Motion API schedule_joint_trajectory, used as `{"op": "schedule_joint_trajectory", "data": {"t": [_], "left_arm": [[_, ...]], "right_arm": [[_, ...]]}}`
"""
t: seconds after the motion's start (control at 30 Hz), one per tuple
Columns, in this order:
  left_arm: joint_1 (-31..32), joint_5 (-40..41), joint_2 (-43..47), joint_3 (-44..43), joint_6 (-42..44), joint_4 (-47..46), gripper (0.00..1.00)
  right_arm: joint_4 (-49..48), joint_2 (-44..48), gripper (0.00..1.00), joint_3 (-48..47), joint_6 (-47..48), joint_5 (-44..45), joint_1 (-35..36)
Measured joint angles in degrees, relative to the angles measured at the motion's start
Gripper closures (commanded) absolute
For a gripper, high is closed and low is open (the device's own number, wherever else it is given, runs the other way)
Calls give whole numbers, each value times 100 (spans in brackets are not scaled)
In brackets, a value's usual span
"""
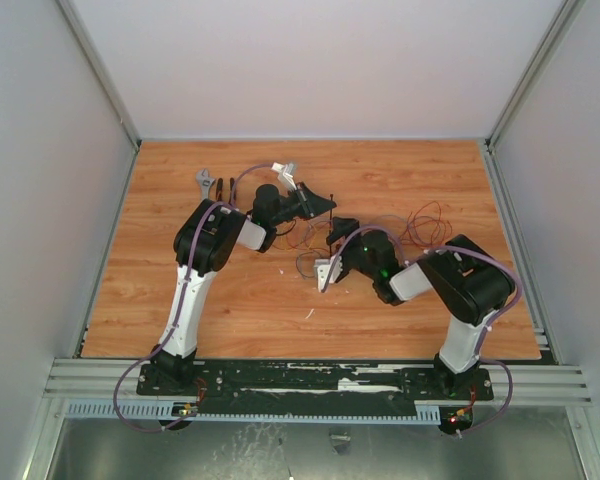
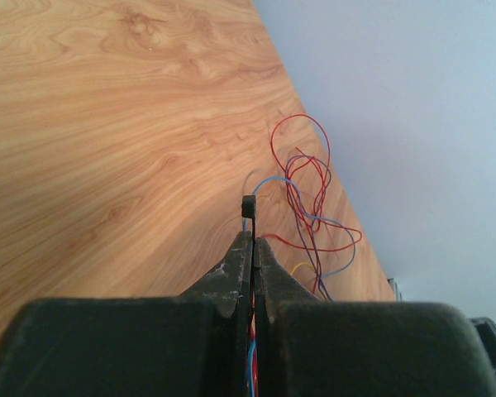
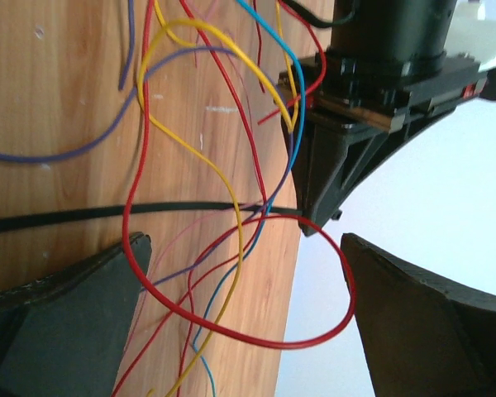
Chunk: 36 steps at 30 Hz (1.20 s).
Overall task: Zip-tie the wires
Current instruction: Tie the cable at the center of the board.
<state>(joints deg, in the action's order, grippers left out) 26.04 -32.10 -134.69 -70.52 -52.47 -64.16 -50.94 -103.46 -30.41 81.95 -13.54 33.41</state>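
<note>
Left arm reaches out to the far middle of the wooden table [image 1: 430, 170], and the left gripper [image 2: 253, 246] is pressed tight together, pinching the thin black plastic zip tie [image 3: 107, 213] at its tips. Right arm bends in from the right. The right gripper [image 3: 244, 244] is spread wide, and loops of the thin red, yellow, blue and purple wires [image 1: 427, 226] show between its fingers. The rest of the bundle sprawls over the wood to the right.
</note>
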Motion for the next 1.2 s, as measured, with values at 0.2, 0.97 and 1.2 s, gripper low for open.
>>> {"op": "schedule_joint_trajectory", "data": {"t": [0.2, 0.97, 1.2], "left_arm": [[0, 0, 0, 0, -13, 0, 100], [0, -7, 0, -48, -37, 2, 100], [0, -4, 0, -50, -39, 2, 100]], "right_arm": [[-57, -48, 1, 0, 22, -83, 225], [-199, -114, 9, 48, 42, -57, 675], [37, -114, 28, -28, 28, -70, 675]]}}
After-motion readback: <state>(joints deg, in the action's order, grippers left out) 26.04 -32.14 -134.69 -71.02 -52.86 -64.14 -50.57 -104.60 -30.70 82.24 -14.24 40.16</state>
